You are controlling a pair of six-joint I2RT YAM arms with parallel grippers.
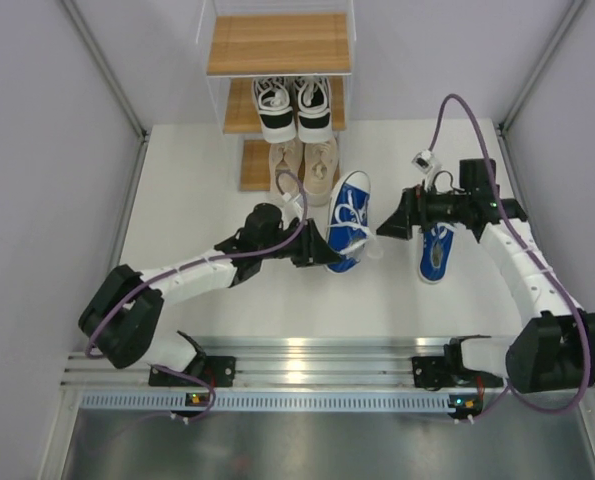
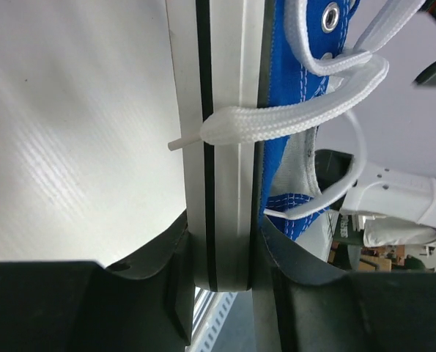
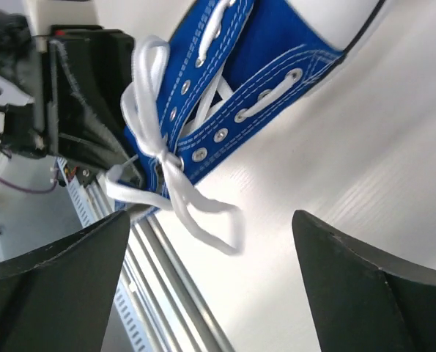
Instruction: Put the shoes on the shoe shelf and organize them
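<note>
Position note: blue sneaker [image 1: 349, 222] is in the air above the tabletop [image 1: 187, 200] just in front of the shoe shelf [image 1: 255, 165]. Its toe points toward the shelf and its heel toward the arm bases, so the long axis runs near-to-far with a slight lean to the right. Left tool [image 1: 320, 250] sits at the heel end, reaching from the left. In the left wrist view the white sole rim stands between the two fingers [image 2: 152, 301] with no gap I can make out. It appears clamped on the heel, though the contact is partly in shadow. Right tool [image 1: 390, 226] hangs just right of the same sneaker, jaws wide apart with nothing between them. Second blue sneaker [image 1: 435, 250] lies under the right arm, also near-to-far; the right arm is the nearer one to it.

Shelf contents: the middle board holds the black-and-white pair [image 1: 294, 106] and the lower board holds the beige pair [image 1: 304, 168]. Top board [image 1: 277, 45] carries nothing.

Judgement: the blue pair belongs on the top board, beyond and left of the held sneaker's toe. The carry must rise over both filled tiers and keep to one side, leaving room for the mate.
</note>
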